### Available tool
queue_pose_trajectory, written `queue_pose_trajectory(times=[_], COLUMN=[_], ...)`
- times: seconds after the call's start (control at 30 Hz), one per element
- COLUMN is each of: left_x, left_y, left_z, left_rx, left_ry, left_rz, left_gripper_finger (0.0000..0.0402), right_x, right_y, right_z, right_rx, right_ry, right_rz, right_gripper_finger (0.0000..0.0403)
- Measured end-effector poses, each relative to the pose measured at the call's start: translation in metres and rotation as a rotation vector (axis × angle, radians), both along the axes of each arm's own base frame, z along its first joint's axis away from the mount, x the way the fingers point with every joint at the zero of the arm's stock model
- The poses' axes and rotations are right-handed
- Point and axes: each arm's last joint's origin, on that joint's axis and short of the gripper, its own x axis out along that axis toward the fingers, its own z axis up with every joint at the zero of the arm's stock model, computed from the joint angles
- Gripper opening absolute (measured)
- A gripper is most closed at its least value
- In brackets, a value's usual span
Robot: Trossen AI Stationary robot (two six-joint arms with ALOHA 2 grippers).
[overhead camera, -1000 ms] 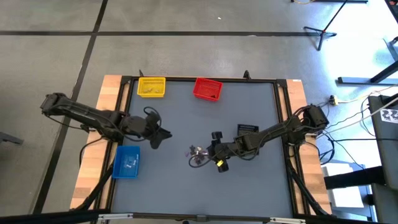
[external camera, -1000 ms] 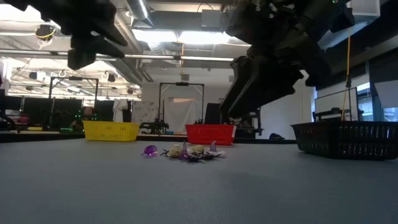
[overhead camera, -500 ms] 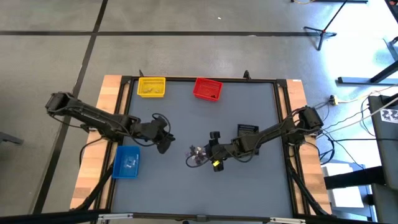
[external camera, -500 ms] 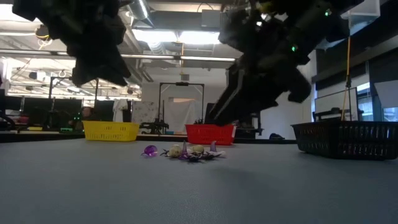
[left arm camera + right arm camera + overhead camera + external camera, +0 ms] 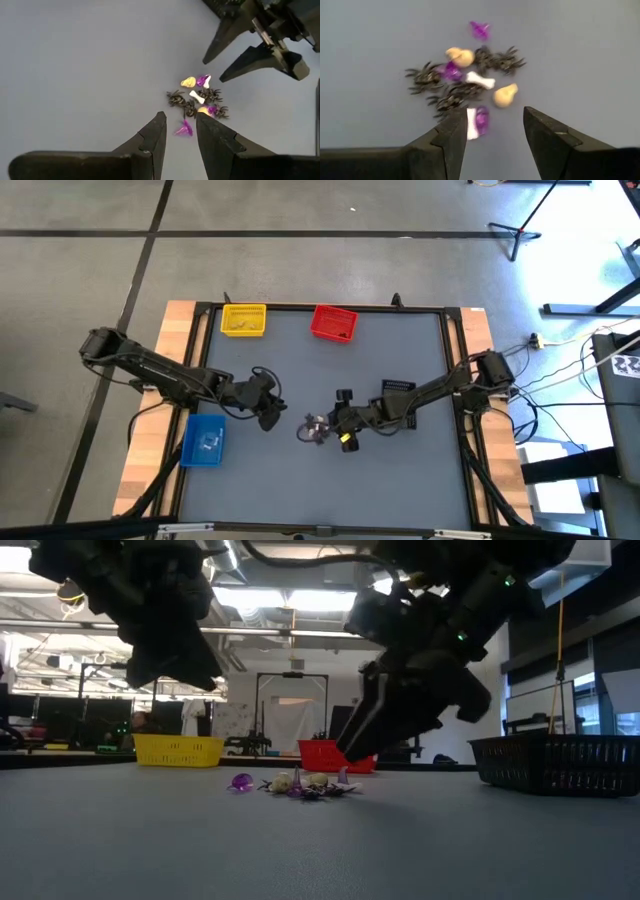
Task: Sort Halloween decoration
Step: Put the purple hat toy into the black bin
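Note:
The Halloween decoration is a small pile of trinkets (image 5: 315,428) lying on the grey table: dark spiders, purple pieces, pale tan skulls and two white bones (image 5: 481,80). The pile also shows in the left wrist view (image 5: 197,99) and the low view (image 5: 300,783). My left gripper (image 5: 268,412) hovers open to the left of the pile, and one purple piece (image 5: 183,130) shows between its fingers (image 5: 180,119). My right gripper (image 5: 332,426) hovers open just right of the pile and above it (image 5: 495,114). Neither touches a trinket.
A yellow bin (image 5: 243,319) and a red bin (image 5: 334,323) stand at the far edge. A blue bin (image 5: 204,439) sits near the left edge, and a black bin (image 5: 397,388) is partly under the right arm. Both arms crowd the table's middle (image 5: 300,480).
My left gripper has moved toward the table's right and slightly toward the near edge, closing on the pile. My right gripper has moved a little to the left toward the pile and come lower. The trinkets have stayed where they were.

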Motion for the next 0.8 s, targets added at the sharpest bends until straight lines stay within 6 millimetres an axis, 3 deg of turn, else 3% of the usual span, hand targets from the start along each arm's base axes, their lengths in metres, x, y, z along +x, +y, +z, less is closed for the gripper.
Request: queue_pose_trajectory(times=[0.47, 0.8], left_x=[0.001, 0.001], left_y=[0.000, 0.000], left_z=[0.002, 0.002], left_rx=[-0.003, -0.004], left_ry=[-0.019, -0.023], left_rz=[0.000, 0.000], left_gripper_finger=[0.0099, 0.0099], right_x=[0.003, 0.006], right_y=[0.001, -0.001], right_z=[-0.015, -0.014], right_rx=[-0.014, -0.010], right_ry=[0.017, -0.001], right_rz=[-0.001, -0.011], right_gripper_finger=[0.0193, 0.0193])
